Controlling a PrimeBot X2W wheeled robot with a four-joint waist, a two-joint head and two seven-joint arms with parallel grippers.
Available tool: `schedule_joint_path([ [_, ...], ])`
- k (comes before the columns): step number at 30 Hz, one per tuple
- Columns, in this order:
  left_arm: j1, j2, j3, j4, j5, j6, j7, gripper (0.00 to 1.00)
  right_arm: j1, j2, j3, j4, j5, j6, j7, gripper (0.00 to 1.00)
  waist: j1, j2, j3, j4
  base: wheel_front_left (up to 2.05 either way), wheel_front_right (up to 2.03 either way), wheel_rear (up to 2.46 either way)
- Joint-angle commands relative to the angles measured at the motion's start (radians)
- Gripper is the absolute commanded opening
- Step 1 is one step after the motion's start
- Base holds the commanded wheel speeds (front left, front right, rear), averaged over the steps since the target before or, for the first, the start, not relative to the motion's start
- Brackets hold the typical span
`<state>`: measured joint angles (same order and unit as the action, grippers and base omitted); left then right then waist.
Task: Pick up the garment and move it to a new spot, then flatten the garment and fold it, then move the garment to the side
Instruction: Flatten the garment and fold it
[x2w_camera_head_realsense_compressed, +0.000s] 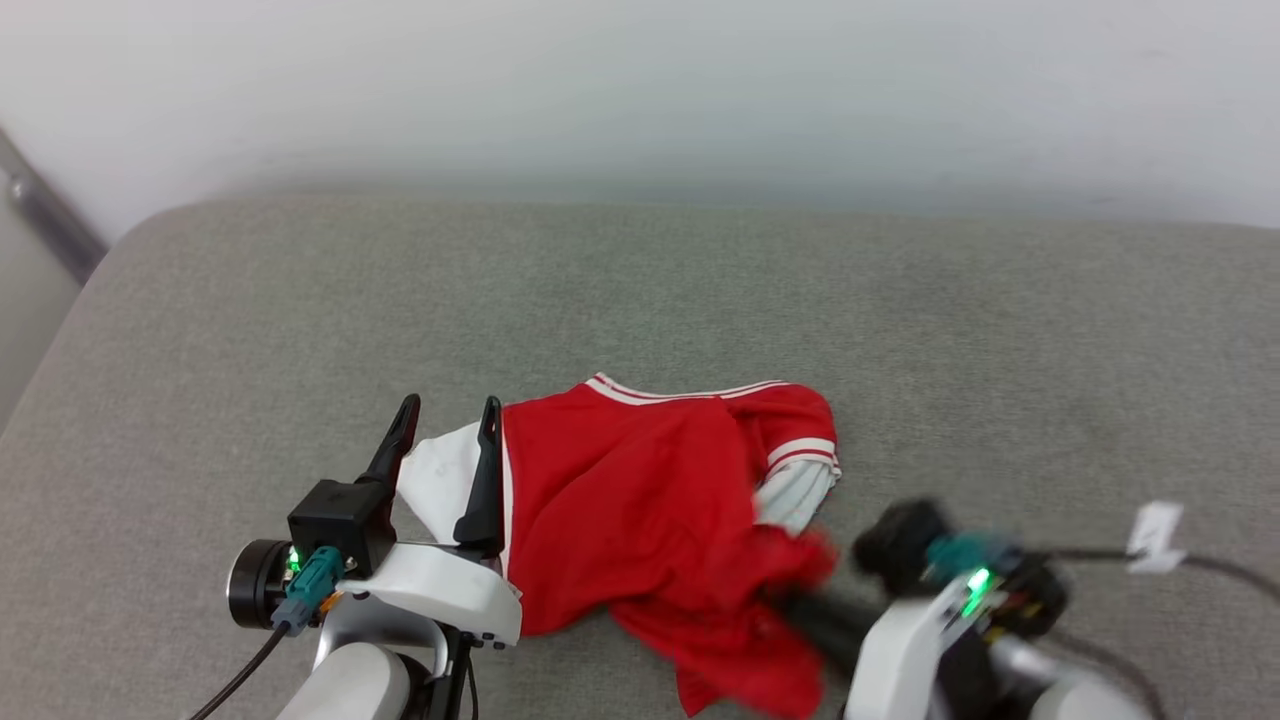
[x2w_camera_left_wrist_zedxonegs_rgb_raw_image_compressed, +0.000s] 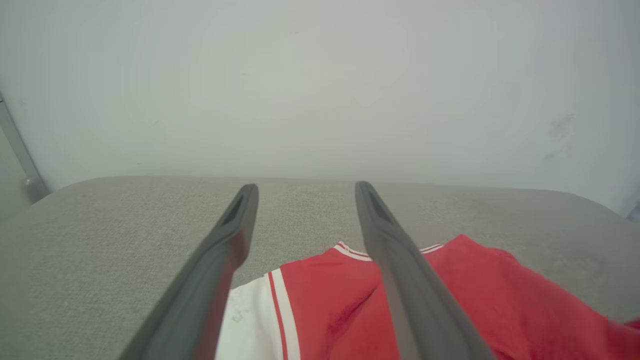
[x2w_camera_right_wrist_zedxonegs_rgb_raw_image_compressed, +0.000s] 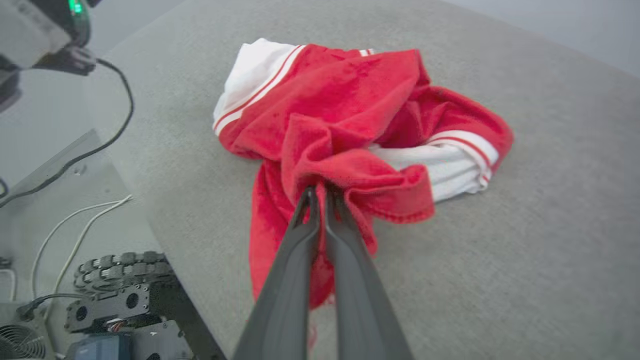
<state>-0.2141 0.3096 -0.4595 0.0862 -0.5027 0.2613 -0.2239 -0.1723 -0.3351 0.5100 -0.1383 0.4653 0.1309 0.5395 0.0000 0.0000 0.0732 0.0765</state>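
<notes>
The garment (x2w_camera_head_realsense_compressed: 640, 500) is a red shirt with white sleeves and striped trim, lying crumpled near the front of the grey padded surface (x2w_camera_head_realsense_compressed: 700, 290). My right gripper (x2w_camera_right_wrist_zedxonegs_rgb_raw_image_compressed: 320, 192) is shut on a bunched fold of the garment's (x2w_camera_right_wrist_zedxonegs_rgb_raw_image_compressed: 350, 130) red fabric; in the head view this gripper (x2w_camera_head_realsense_compressed: 800, 590) is blurred at the shirt's lower right. Over the garment's (x2w_camera_left_wrist_zedxonegs_rgb_raw_image_compressed: 325, 305) white left sleeve my left gripper (x2w_camera_head_realsense_compressed: 447, 412) stands open, holding nothing, its fingers (x2w_camera_left_wrist_zedxonegs_rgb_raw_image_compressed: 240, 220) spread above the cloth.
A pale wall (x2w_camera_head_realsense_compressed: 640, 90) rises behind the grey surface. Off the surface's near edge are cables (x2w_camera_right_wrist_zedxonegs_rgb_raw_image_compressed: 75, 230), a cable chain (x2w_camera_right_wrist_zedxonegs_rgb_raw_image_compressed: 120, 267) and fan hardware (x2w_camera_right_wrist_zedxonegs_rgb_raw_image_compressed: 20, 342). A white tag (x2w_camera_head_realsense_compressed: 1155, 535) hangs from the right arm's cable.
</notes>
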Motion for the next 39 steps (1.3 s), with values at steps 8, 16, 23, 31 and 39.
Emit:
schedule_joint_path([
  [8, 0.027, 0.009, -0.006, -0.009, -0.009, 0.012, 0.015, 1.00, 0.108, 0.004, 0.220, 0.061, 0.112, 0.000, 0.035, 0.00, 0.0000, 0.0000, -0.013, -0.023, 0.00, 0.00, 0.00],
  [16, 0.046, 0.015, 0.000, -0.006, -0.020, 0.020, 0.015, 1.00, 0.081, 0.041, 0.216, 0.125, 0.098, 0.000, -0.162, 1.00, 0.0000, 0.0000, -0.021, -0.036, 0.00, 0.00, 0.00],
  [23, 0.057, 0.025, 0.002, -0.004, -0.025, 0.028, 0.019, 1.00, 0.104, 0.046, 0.081, 0.053, 0.068, 0.000, -0.323, 1.00, 0.0000, 0.0000, -0.045, -0.048, 0.00, 0.00, 0.00],
  [31, 0.043, 0.023, -0.010, -0.009, -0.020, 0.023, 0.021, 1.00, 0.119, 0.090, -0.201, 0.160, 0.014, 0.000, -0.283, 1.00, 0.0000, 0.0000, -0.053, -0.023, 0.00, 0.00, 0.00],
  [39, 0.005, 0.007, -0.029, -0.014, -0.004, 0.016, 0.009, 1.00, 0.031, 0.047, -0.274, 0.256, 0.033, 0.000, -0.122, 1.00, 0.0000, 0.0000, 0.025, 0.035, 0.00, 0.00, 0.00],
])
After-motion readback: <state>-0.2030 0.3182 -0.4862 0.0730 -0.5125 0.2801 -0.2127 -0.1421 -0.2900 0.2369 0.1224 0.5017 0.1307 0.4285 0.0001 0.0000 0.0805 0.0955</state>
